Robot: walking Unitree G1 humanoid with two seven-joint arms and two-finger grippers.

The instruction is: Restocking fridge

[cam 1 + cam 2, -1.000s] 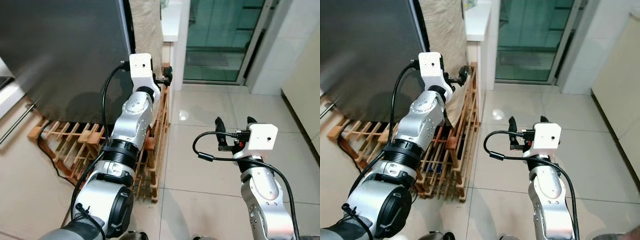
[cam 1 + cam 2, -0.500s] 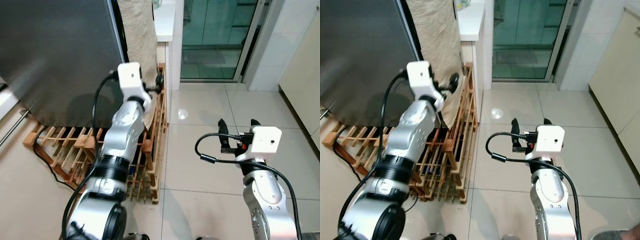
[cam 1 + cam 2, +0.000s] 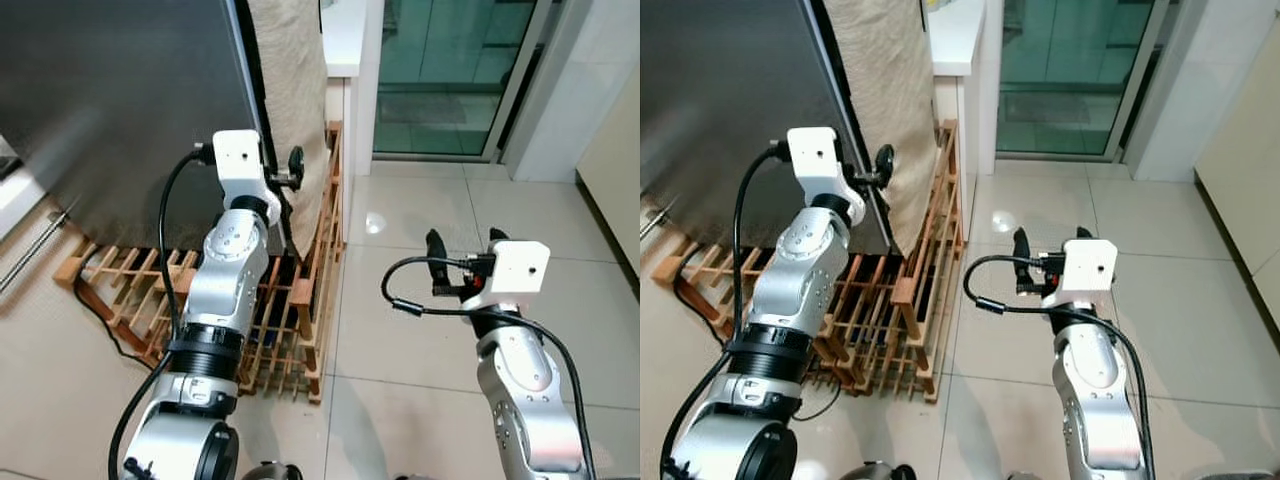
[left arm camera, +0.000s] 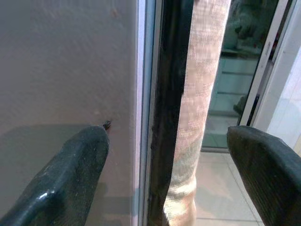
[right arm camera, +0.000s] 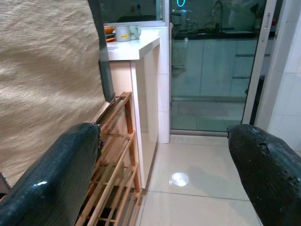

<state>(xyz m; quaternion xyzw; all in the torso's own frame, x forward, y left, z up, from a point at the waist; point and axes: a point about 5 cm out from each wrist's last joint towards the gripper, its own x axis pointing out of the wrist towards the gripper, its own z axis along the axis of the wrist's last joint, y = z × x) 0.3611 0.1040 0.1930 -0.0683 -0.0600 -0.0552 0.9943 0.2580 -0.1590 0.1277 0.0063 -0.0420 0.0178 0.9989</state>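
**Inspector:** Steel first. Where is the fridge?

**Operator:** Brushed grey steel, the fridge door [image 3: 110, 100] takes up the head view from 9 to 12 o'clock. I see it closed. Its right edge carries a dark seal strip [image 4: 164, 113], plain in the left wrist view.

**Inspector:** Next in size?

**Operator:** Pale floor tiles [image 3: 420, 210] from 2 to 6 o'clock, then a glass sliding door [image 3: 450, 70] at 1 o'clock. A beige woven cloth [image 3: 885, 90] hangs just beside the fridge's right edge, at 12. Under the fridge and running toward 7 o'clock lies a wooden slatted rack [image 3: 300, 300]. A white counter [image 5: 134, 49] stands behind the cloth with a mug [image 5: 124, 32] on it.

**Inspector:** Left arm?

**Operator:** Raised. My left gripper [image 4: 164, 155] is up at the fridge's right edge, about 11 o'clock of centre. Its fingers [image 4: 66, 183] are spread wide and hold nothing; one sits in front of the steel face, the other out past the cloth, so the door edge and seal lie between them. I cannot tell whether either finger touches.

**Inspector:** Right arm?

**Operator:** My right gripper [image 3: 462, 240] hangs over bare tile at 3 o'clock, well apart from the fridge. Fingers spread wide, nothing in them.
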